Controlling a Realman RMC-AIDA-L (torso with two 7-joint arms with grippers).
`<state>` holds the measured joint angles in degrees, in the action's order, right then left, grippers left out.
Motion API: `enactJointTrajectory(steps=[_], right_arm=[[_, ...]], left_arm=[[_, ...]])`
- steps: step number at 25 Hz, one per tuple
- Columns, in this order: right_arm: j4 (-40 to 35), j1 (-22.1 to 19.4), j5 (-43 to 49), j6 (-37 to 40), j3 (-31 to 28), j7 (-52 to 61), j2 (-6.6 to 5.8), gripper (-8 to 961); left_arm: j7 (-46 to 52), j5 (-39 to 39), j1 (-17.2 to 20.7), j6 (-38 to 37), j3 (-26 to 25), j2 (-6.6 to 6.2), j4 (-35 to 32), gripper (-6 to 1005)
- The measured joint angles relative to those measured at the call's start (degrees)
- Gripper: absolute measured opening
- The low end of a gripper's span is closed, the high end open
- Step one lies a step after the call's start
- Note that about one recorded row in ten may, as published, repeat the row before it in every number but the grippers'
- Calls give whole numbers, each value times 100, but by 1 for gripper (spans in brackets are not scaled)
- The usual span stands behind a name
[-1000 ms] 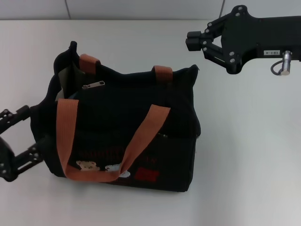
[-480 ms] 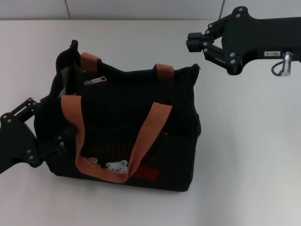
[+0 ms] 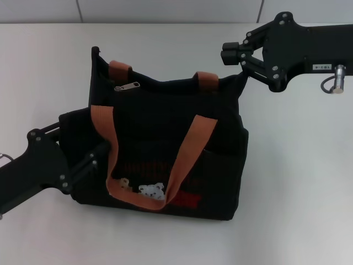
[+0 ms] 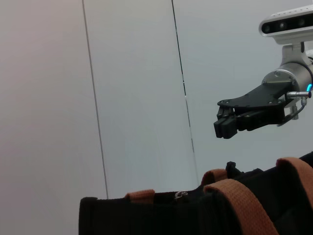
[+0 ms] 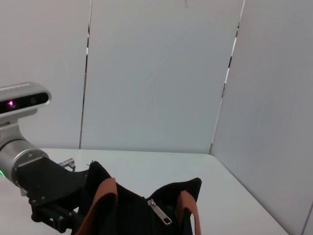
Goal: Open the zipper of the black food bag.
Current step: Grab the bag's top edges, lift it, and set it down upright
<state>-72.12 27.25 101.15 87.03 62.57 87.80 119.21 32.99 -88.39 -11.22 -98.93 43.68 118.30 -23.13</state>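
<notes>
Head view: the black food bag (image 3: 165,149) stands upright near the middle of the white counter (image 3: 298,182), which I see bare on the right and along the near edge. My left gripper (image 3: 83,152) is pressed against the bag's left end, its jaws apart with one finger on the front face and one behind the corner. My right gripper (image 3: 230,53) hovers just above the bag's right rear corner with its jaws closed together, holding nothing. The zipper (image 3: 127,87) runs along the top edge; its silver pull tab lies at the left end, beside the rear strap. Red print on the bag's front is partly covered by the drooping front strap (image 3: 160,160) and I cannot read it. A small white label on the right arm is also illegible. The bag's interior is hidden
</notes>
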Motion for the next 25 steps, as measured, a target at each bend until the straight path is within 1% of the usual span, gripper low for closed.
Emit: enactJointTrajectory(steps=[4,12,20,25], right_arm=[[-19,-13,-13,7,1,0,5,95],[-110,-74,-318,19,-71,0,0,103],[-141,-68,-385,49,-148,1,-3,110],[-141,-73,-387,65,-191,0,-3,114]], left_arm=[[-38,21,-27,48,-10,9,18,444],[-49,50,-13,24,-81,9,20,377],[-62,56,-3,-125,-135,8,19,296],[-64,57,-9,-187,-157,10,-2,269]])
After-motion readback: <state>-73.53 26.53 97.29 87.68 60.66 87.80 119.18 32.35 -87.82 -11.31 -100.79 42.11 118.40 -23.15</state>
